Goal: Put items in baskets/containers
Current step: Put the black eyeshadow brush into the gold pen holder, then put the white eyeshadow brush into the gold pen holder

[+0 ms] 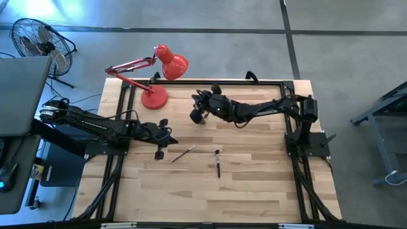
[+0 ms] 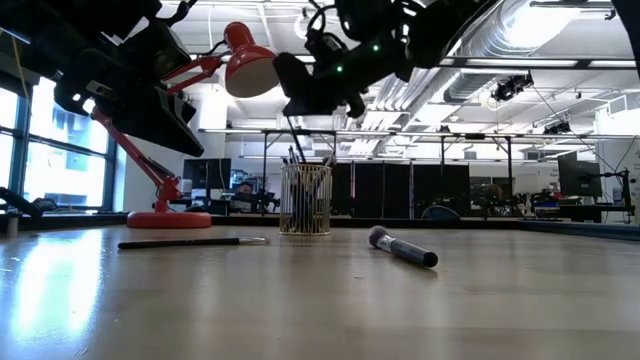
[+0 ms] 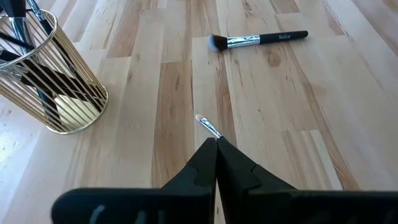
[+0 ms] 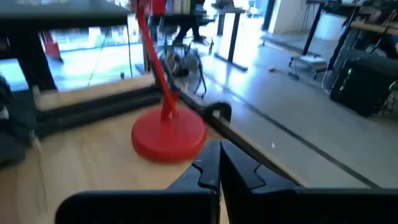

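A round cup of thin gold wires [image 3: 53,81] stands on the table with several brushes upright in it [image 2: 305,198]. One thin brush [image 1: 183,153] lies flat on the wood; its pale ferrule and tip [image 3: 208,126] show just past my left gripper [image 3: 216,146]. That gripper is shut and hangs above the brush's handle end [image 2: 170,120]. A thicker black brush with a silver ferrule [image 3: 258,40] lies farther right [image 1: 217,163]. My right gripper [image 4: 219,149] is shut and empty, raised over the cup [image 2: 305,95].
A red desk lamp stands at the table's far left, its base [image 1: 154,97] just beyond the cup and its shade [image 1: 173,65] over the far edge. Bare wood [image 1: 254,184] runs along the near half of the table. A floor fan [image 1: 38,41] stands off the table.
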